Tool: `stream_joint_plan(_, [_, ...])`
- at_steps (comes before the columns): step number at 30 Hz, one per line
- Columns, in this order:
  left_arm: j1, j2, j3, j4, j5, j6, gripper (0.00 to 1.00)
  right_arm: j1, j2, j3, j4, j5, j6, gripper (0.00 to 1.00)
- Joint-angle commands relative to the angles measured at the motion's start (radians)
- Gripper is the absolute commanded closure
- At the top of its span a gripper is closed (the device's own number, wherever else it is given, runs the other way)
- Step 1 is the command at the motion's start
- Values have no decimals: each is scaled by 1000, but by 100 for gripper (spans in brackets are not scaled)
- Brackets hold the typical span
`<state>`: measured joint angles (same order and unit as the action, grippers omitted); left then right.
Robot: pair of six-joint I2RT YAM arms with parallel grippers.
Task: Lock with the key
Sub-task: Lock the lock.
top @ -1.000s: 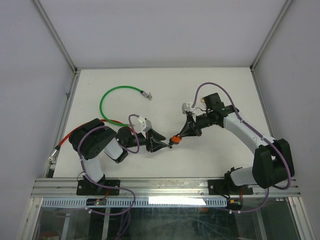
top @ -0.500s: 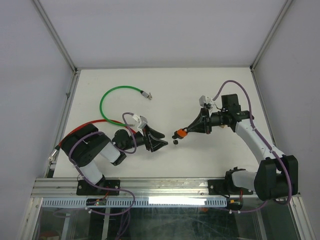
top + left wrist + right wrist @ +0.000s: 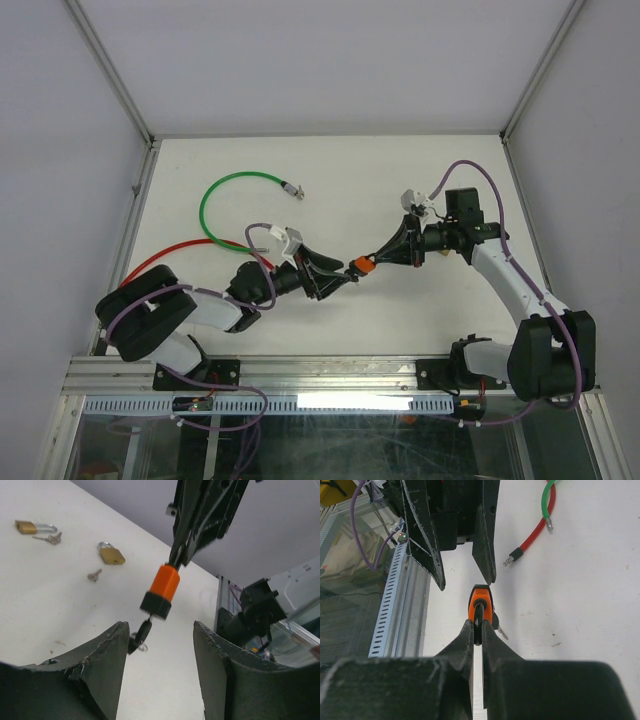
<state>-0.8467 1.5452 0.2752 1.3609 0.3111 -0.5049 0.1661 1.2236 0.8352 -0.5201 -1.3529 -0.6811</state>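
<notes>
The orange padlock (image 3: 363, 266) is hanging in the air over the middle of the bench (image 3: 400, 180), slightly toward the near edge, and is sitting between the two arms. The right hand (image 3: 372, 261) is reaching in from the right and is pinching the padlock by the top, its fingers pressed together on the shackle; the right wrist view is showing the orange body (image 3: 481, 605) projecting just past the fingertips. The padlock's black base is pointing away from that hand, toward the left arm. A black-headed key (image 3: 143, 631) with a small ring is dangling directly under the black base; whether it is seated in the keyway cannot be told. The left hand (image 3: 338, 282) is approaching from the left with its fingers spread, one on each side of the key and the padlock's lower end, and is touching neither. In the left wrist view the padlock (image 3: 164, 587) is appearing above the gap between the two spread fingers (image 3: 100, 665). Two brass padlocks (image 3: 111, 555) are lying on the bench beyond, each with a small key (image 3: 94, 575) just beside it. A green cable (image 3: 215, 195) is curving across the far left of the bench, and a red cable (image 3: 170, 255) is running from it toward the left arm.
</notes>
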Motion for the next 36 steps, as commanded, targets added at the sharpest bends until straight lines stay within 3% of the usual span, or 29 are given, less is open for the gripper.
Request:
stream_joint_plan(1, [-35, -107, 121, -278, -168, 57, 46, -9, -39, 1, 42, -77, 12, 100])
stream_joint_plan(5, [-53, -148, 156, -379, -209, 68, 48, -9, -40, 1, 42, -79, 13, 100])
stream_joint_plan(14, [-61, -154, 165, -398, -204, 79, 48, -12, -43, -3, 47, -81, 17, 100])
stream_joint_plan(22, [-61, -123, 125, -284, -144, 98, 48, -14, -43, -8, 54, -83, 18, 100])
stream_joint_plan(36, [-61, -52, 111, -234, -109, 121, 47, -16, -45, -10, 59, -84, 20, 100])
